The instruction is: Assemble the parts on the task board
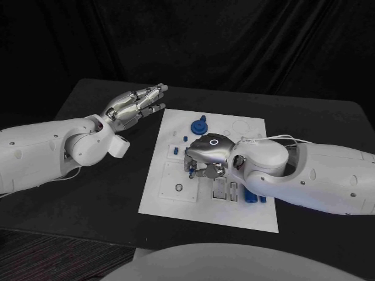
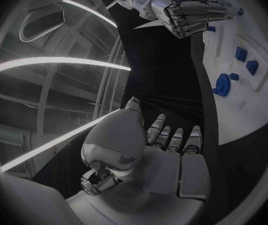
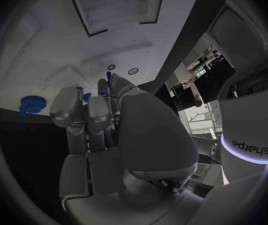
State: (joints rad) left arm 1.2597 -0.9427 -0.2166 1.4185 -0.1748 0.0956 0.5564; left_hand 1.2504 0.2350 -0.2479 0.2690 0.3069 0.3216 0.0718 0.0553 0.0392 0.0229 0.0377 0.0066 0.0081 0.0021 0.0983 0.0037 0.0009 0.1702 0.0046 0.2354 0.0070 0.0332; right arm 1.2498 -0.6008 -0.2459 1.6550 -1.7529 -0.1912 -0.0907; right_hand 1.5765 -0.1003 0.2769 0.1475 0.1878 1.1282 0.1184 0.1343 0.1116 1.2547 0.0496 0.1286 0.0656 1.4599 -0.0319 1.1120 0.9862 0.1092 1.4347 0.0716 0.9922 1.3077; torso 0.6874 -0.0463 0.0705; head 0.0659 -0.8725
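The white task board (image 1: 238, 132) lies in the middle of the black table. My right hand (image 1: 206, 155) hovers low over the board's centre with its fingers curled down, and a small blue part (image 3: 108, 76) is pinched at its fingertips (image 3: 103, 87). That curled hand (image 2: 187, 10) is seen above the board from the left wrist too. A round blue part (image 1: 200, 124) stands at the board's far side, beyond the right hand (image 3: 118, 130). My left hand (image 1: 137, 105) is held above the table off the board's far left corner, fingers (image 2: 171, 137) stretched out and holding nothing.
More blue parts (image 1: 255, 198) lie on the board's near right, close under my right forearm. Two small blue blocks (image 2: 245, 59) sit on the board near the round blue part (image 2: 222, 82). Bare black table (image 1: 103, 187) lies left of the board.
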